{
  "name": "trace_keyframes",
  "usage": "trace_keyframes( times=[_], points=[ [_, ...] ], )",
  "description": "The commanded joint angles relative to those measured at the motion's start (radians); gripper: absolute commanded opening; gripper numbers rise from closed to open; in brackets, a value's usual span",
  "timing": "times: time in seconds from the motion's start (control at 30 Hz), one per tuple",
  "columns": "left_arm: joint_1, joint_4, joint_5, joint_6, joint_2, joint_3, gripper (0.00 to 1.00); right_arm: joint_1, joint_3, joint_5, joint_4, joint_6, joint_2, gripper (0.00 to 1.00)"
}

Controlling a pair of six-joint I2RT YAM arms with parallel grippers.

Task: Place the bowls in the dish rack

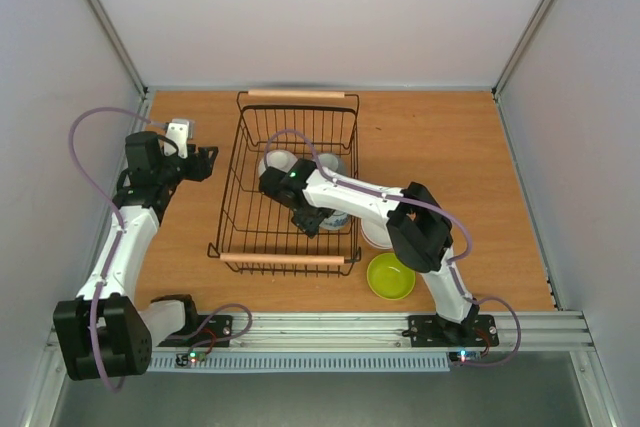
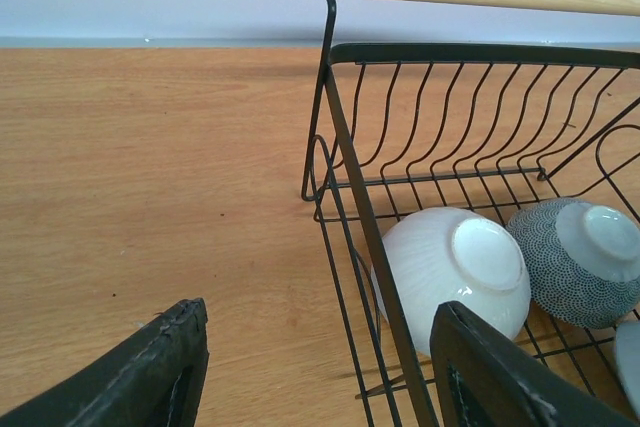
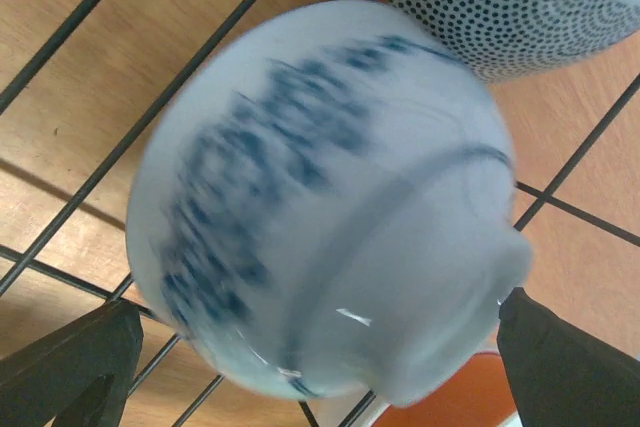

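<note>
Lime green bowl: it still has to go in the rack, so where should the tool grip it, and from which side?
Grip the lime green bowl by its rim, coming down from above, the wall pinched between the jaws. It sits mouth-up on the table, so the rim is exposed. The near edge looks freest: a white bowl lies close on its far side.

At centre frame, black wire dish rack (image 1: 250, 222) with wooden handles (image 1: 290, 259). Inside its upper half, white bowl (image 1: 275, 165) beside grey bowl (image 1: 333, 162); right gripper (image 1: 312, 221) just below them. Lime green bowl (image 1: 391, 277) at lower right, outside. Left gripper (image 1: 205, 163) left of rack.
</note>
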Motion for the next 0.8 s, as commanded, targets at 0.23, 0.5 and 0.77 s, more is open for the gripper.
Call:
trace_keyframes(
  times=[0.23, 0.5, 0.77],
  points=[
    [0.002, 0.062, -0.001, 0.003, 0.007, -0.007, 0.62, 0.012, -0.018, -0.025, 0.045, 0.003, -0.092, 0.99],
    [0.002, 0.061, 0.0, 0.003, 0.005, -0.006, 0.62, 0.003, -0.164, 0.015, 0.247, 0.021, -0.403, 0.97],
    [0.002, 0.06, 0.007, 0.003, 0.002, -0.006, 0.62, -0.11, -0.422, 0.176, 0.377, 0.191, -0.749, 0.87]
  ],
)
